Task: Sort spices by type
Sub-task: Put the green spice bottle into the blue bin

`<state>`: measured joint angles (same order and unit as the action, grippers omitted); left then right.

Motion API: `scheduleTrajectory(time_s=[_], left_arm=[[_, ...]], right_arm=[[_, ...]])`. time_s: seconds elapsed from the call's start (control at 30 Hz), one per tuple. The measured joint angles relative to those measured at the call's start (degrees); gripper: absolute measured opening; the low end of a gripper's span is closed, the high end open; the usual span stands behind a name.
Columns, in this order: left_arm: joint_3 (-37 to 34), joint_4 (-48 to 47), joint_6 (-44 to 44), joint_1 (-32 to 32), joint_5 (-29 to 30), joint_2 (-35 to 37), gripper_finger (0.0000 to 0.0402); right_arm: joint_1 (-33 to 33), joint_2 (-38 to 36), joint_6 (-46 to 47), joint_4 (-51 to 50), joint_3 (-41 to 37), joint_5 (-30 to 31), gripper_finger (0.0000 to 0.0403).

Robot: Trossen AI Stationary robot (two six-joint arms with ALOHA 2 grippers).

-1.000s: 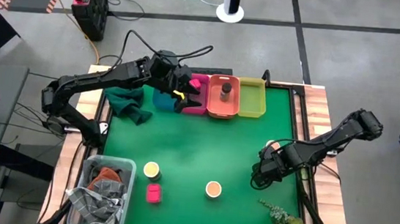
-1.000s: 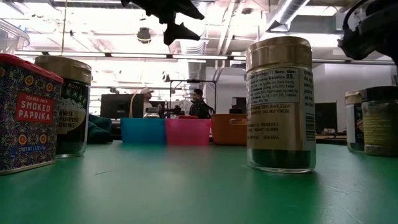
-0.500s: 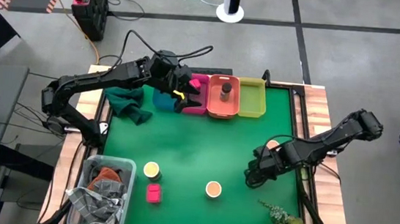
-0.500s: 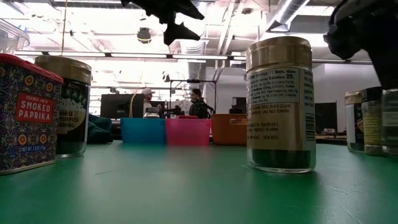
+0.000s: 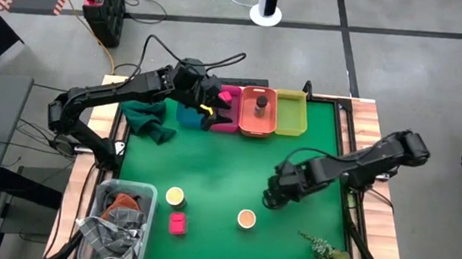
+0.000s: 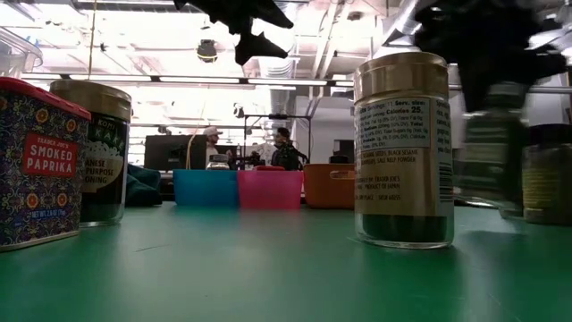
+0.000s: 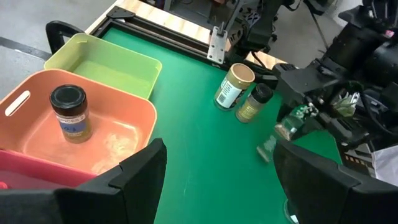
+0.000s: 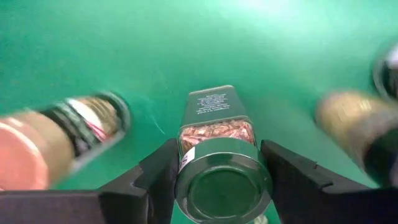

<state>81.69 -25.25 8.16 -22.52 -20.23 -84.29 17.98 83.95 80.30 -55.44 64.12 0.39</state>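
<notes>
My right gripper (image 5: 272,197) is shut on a glass jar with a dark lid (image 8: 222,186) over the middle right of the green table. The jar shows blurred in the low view (image 6: 487,161). My left gripper (image 5: 212,108) hangs open and empty over the pink bin (image 5: 228,116) at the far edge. A yellow-lidded jar (image 5: 174,196), a pink box (image 5: 177,223) and a tan-lidded jar (image 5: 246,219) stand on the table near its near edge. Another dark-lidded jar (image 7: 69,112) stands in the orange bin (image 5: 257,119). A further dark-lidded jar (image 7: 252,102) stands by my right arm. My right gripper pinches the glass jar between its two fingers (image 8: 155,180), on its opposite sides just below the lid (image 8: 186,163). The fingers come from above, pointing down along the jar. The jar hangs upright below them, lid up, and appears clear of the table.
A blue bin (image 5: 188,115) and a yellow-green bin (image 5: 290,116) flank the pink and orange ones. A dark green cloth (image 5: 149,117) lies at the far left. A clear tub of rags (image 5: 117,214) stands at the near left, and a plant sprig (image 5: 329,258) lies at the near right.
My right gripper has gone toward the table's left edge and a little toward its far edge. It carries the glass jar away from the jar left standing at the right. My left gripper has kept still.
</notes>
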Motion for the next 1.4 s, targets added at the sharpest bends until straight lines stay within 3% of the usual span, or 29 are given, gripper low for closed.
scheduleTrajectory(time_s=[0.23,0.47,0.63,0.8,1.17,1.4], left_arm=[[0.0,-3.3,1.1,0.0,0.0,0.0,0.0279],[0.0,-0.1,4.7,-2.9,0.1,1.6,0.0277],[0.0,-6.2,-0.1,-3.8,-0.6,1.8,0.0277],[-1.0,-11.4,-5.6,-3.4,-6.9,1.8,0.0277],[-1.4,-9.5,-12.4,1.2,-6.9,0.8,0.0276],[-1.5,-4.7,-11.8,1.3,-2.8,-1.5,0.0276]], right_arm=[[-8.7,6.4,-16.3,0.3,8.0,1.6,0.0232],[-19.8,9.7,-34.2,0.7,16.0,1.8,0.0232],[-24.5,10.2,-43.9,0.7,20.8,2.0,0.0232],[-27.6,10.0,-52.8,-0.1,24.7,1.7,0.0232],[-30.1,9.9,-63.7,1.8,29.3,1.0,0.0232],[-29.7,9.9,-65.2,4.7,30.8,-0.7,0.0232]])
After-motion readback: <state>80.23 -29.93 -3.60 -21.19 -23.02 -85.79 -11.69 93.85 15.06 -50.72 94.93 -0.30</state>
